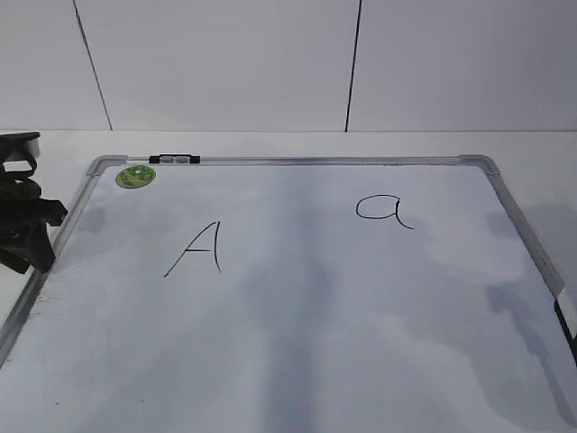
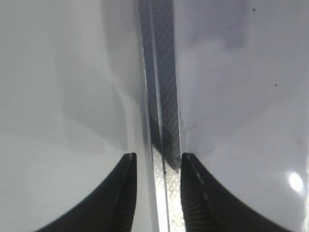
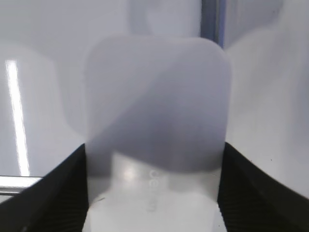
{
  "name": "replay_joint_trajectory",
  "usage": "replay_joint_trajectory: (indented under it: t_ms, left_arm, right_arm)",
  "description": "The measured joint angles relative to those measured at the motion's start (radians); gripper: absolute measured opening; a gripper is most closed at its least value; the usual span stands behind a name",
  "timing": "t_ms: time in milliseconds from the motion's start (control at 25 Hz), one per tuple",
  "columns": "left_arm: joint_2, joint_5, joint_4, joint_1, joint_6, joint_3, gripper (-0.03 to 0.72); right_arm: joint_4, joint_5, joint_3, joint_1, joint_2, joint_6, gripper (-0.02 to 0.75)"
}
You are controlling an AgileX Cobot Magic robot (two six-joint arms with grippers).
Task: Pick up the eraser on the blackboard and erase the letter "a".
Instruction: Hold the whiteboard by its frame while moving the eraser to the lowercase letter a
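Note:
The blackboard (image 1: 297, 352) is a white board with a silver frame and a round green sticker (image 1: 135, 176). A capital "A" (image 1: 198, 250) is written at its left. The letter "a" (image 1: 385, 210) is at its upper right. In the right wrist view the white eraser (image 3: 157, 96) sits between my right gripper's jaws (image 3: 153, 154), which press on both its sides. In the exterior view only a dark sliver of that gripper (image 1: 568, 327) shows at the board's right edge. My left gripper (image 2: 159, 157) is open and empty over the board's left frame (image 2: 161, 72).
A small black-and-silver clip (image 1: 175, 160) sits on the board's top frame. My left arm (image 1: 22, 221) rests beside the board's left edge. A white wall with dark seams stands behind the table.

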Motion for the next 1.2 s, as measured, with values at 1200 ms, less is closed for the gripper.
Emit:
replay_joint_trajectory:
  t_ms: [1200]
  left_arm:
    - [0.032, 0.017, -0.015, 0.0, 0.002, -0.014, 0.052]
  right_arm:
    - [0.002, 0.02, -0.004, 0.0, 0.0, 0.0, 0.571]
